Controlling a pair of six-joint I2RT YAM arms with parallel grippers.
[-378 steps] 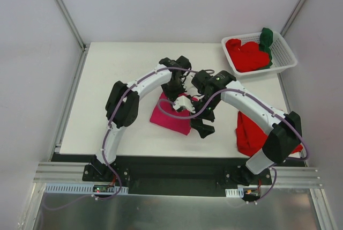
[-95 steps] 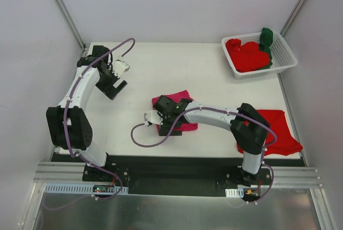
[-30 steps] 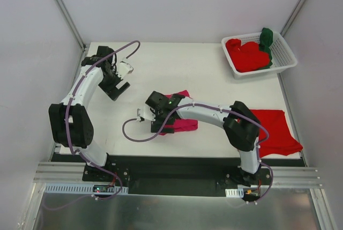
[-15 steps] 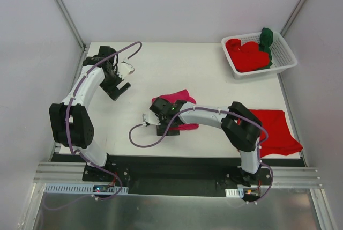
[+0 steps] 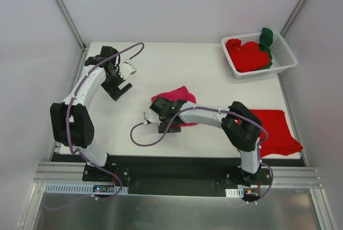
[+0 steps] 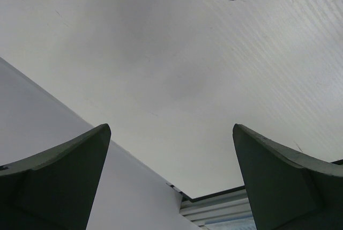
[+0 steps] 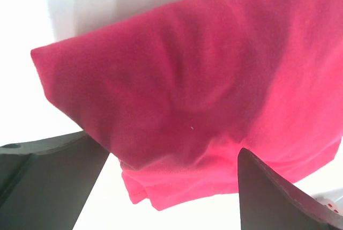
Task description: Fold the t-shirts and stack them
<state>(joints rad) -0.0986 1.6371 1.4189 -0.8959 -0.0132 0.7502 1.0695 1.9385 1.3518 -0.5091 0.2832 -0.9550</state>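
The pink shirt lies folded near the middle of the table. It is a soft matte knit with a rounded fold and a stitched hem along one edge. The right hand is at the shirt's left end, opened wide. Its dark fingers stand either side of the cloth without pinching it; whether they touch it I cannot tell. A red shirt lies spread flat at the table's right edge, toward the near corner. At the far right corner a white slotted basket holds crumpled red shirts and a green shirt. The left hand is near the far left corner, its jaws wide and holding nothing, well apart from every shirt.
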